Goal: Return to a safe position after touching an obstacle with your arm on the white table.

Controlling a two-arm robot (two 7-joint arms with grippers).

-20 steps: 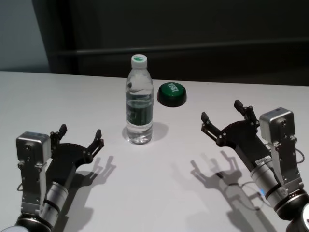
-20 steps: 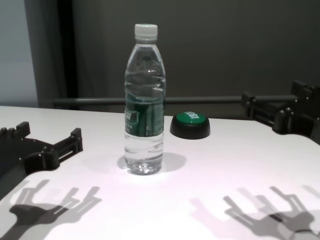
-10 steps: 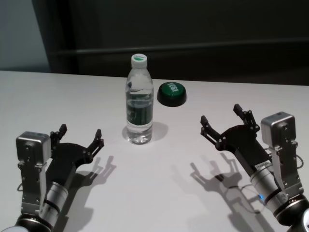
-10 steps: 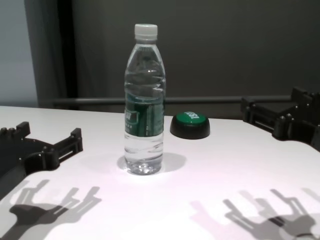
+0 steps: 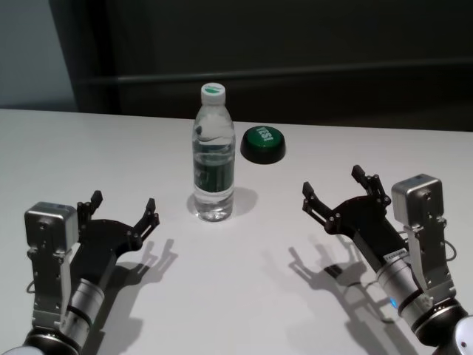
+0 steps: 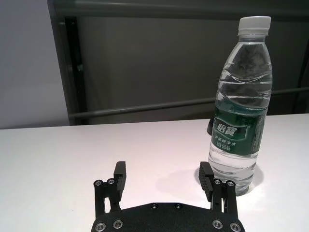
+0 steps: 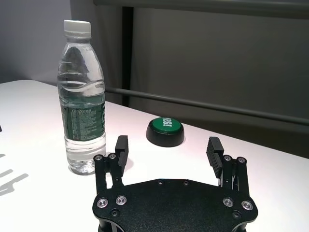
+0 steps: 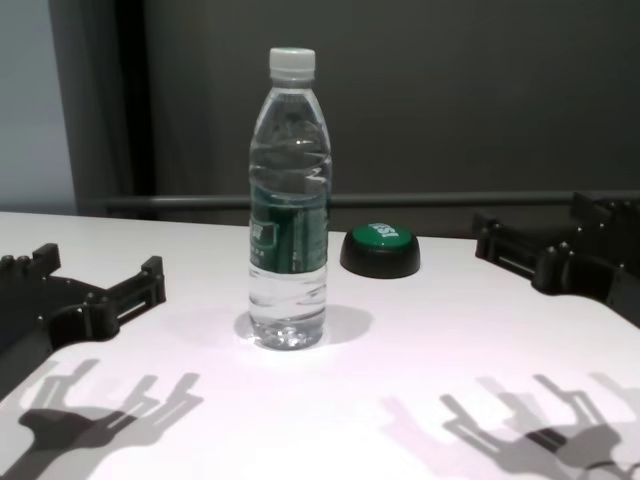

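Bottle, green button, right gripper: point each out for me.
Bottle (image 5: 213, 176), head view, on the green label.
Green button (image 8: 380, 236), chest view, on its green top.
Right gripper (image 7: 167, 147), right wrist view, midway between its open fingertips.

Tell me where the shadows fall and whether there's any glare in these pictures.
Head view: both the left gripper and right gripper cast multiple overlapping shadows on the white table. Chest view: a faint purplish sheen surrounds the bottle, which shadows the table towards the green button.
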